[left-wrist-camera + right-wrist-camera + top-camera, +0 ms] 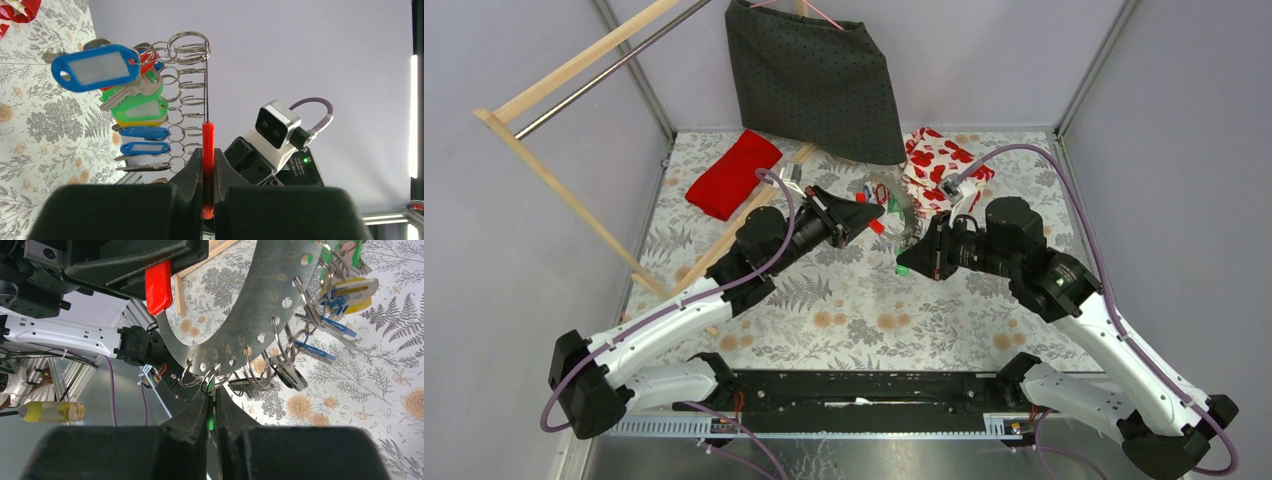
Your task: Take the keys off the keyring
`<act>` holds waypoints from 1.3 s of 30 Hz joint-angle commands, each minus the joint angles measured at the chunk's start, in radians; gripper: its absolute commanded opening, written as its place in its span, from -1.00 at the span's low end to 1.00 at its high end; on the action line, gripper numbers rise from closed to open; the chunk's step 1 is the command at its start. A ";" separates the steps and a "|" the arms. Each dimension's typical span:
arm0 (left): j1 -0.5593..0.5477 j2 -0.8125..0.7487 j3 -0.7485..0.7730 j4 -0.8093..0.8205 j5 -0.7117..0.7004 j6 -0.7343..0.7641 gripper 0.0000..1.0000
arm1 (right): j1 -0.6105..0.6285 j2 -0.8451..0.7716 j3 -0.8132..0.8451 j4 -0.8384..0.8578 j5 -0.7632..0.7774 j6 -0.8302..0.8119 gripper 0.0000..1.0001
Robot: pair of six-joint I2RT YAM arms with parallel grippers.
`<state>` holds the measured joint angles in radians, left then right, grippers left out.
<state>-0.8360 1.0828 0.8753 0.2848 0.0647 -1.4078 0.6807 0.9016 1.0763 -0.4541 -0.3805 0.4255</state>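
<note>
Left gripper (208, 156): clenched on the red section (208, 137) of the keyring (272, 295), which it held clear of the table (854, 300) between the two arms.
Keyring: a flat grey arc with a row of numbered holes; it appeared edge-on in the left wrist view and broadside in the right wrist view.
Split rings (188, 46): a small wire loop hung from about every other hole, packed closely along the rim.
Keys (132, 100): bunched on one side of the arc, with blue, green, yellow and bare-metal pieces overlapping, and a large blue tag (95, 67) outermost.
Right gripper (212, 399): pinched tight on a thin green key (211, 415) just under the arc's lower end, with split rings crowding both sides of its fingertips.
Wooden rack (574, 200): stood at the left, one leg running across the table beneath the left arm.
Dark dotted garment (816, 80): hung at the back, directly behind the keyring.
Red cloth (732, 173): lay folded at the back left, well apart from the grippers.
Red-and-white floral cloth (946, 158): lay at the back right, near the right wrist.
</note>
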 commanded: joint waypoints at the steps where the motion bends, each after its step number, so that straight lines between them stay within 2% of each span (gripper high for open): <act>1: 0.003 -0.024 0.011 0.122 -0.044 -0.054 -1.00 | 0.004 -0.024 -0.007 0.049 0.032 -0.018 -0.79; 6: 0.003 -0.030 0.011 0.107 -0.059 -0.054 -1.00 | 0.005 -0.037 0.000 0.049 0.028 -0.027 -0.62; 12: 0.003 -0.034 0.024 0.066 -0.062 -0.054 -1.00 | 0.005 -0.057 0.036 0.020 0.034 -0.041 -0.30; 16: 0.003 -0.029 0.036 0.033 -0.098 -0.053 -1.00 | 0.006 -0.064 0.084 0.001 0.050 -0.039 -0.19; 26: 0.003 -0.019 0.081 -0.080 -0.142 -0.044 -1.00 | 0.006 0.008 0.281 -0.160 0.168 0.036 -0.18; 35: 0.004 -0.019 0.095 -0.130 -0.176 -0.063 -1.00 | 0.020 0.015 0.246 -0.165 0.203 0.063 -0.21; 39: 0.003 -0.022 0.096 -0.131 -0.180 -0.063 -1.00 | 0.088 0.026 0.227 -0.152 0.268 0.055 -0.20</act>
<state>-0.8356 1.0821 0.9085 0.1017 -0.0803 -1.4349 0.7078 0.9218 1.3140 -0.6216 -0.1837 0.4763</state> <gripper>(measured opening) 0.043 0.396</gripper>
